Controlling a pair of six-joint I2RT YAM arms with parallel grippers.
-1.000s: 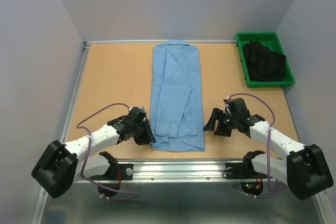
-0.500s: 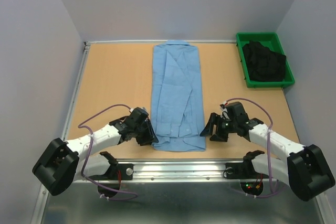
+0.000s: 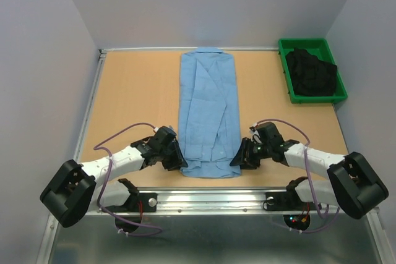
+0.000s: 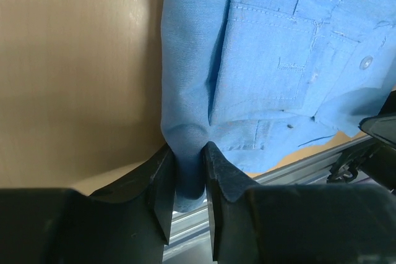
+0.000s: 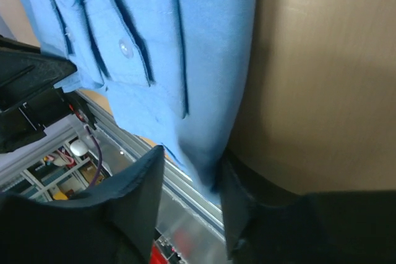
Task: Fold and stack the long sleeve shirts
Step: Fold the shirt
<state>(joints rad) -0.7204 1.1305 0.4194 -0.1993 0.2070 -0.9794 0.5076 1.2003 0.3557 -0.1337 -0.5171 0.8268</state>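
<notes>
A light blue long sleeve shirt [image 3: 209, 109] lies folded lengthwise into a long strip down the middle of the table, collar at the far edge. My left gripper [image 3: 177, 162] is at its near left corner. In the left wrist view the left gripper [image 4: 187, 156] is shut on a pinch of the shirt's [image 4: 272, 60] edge. My right gripper [image 3: 237, 157] is at the near right corner. In the right wrist view the right gripper [image 5: 192, 165] is open, with the shirt's [image 5: 204, 41] edge lying between the jaws against the right finger.
A green bin [image 3: 303, 42] at the far right holds a dark garment [image 3: 312, 73]. The table's metal front rail [image 3: 210, 197] runs just in front of the shirt's near hem. Grey walls close in the left, right and far sides.
My right gripper has moved left to the shirt's near right corner and now straddles its edge. My left gripper has stayed at the near left corner.
</notes>
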